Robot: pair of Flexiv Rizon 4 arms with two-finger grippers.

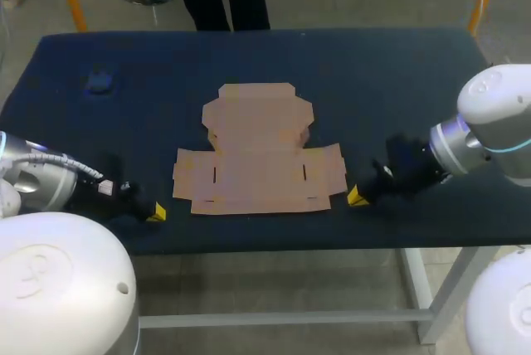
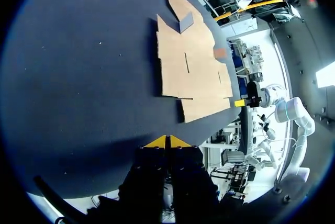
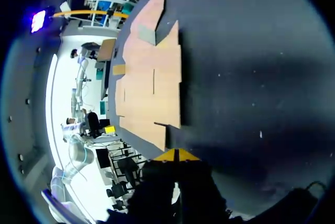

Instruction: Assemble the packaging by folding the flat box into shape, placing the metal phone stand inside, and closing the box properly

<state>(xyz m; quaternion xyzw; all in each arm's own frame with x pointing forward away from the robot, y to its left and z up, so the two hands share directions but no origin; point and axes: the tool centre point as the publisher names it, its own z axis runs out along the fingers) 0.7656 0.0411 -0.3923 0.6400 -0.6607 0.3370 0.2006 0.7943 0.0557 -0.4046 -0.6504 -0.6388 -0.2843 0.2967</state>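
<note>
Left wrist view shows the left gripper [image 2: 167, 141] with its two yellow tips pressed together on nothing, low over the near side of the table [image 2: 78, 77]. The right wrist view shows the right gripper [image 3: 175, 155] closed and empty in the same way. Ahead of both lies the flat box [image 1: 259, 156], unfolded in the middle of the dark table; the left gripper is near its near-left corner and the right gripper just beside its right flap, neither touching it. A small dark object [image 1: 99, 81] sits at the far left; whether it is the phone stand cannot be told. Folding looks not yet begun. The likely trouble is that the sheet lies flush, so closed tips nudging an edge may slide it across the surface instead of lifting a flap, or crease it off its score line
</note>
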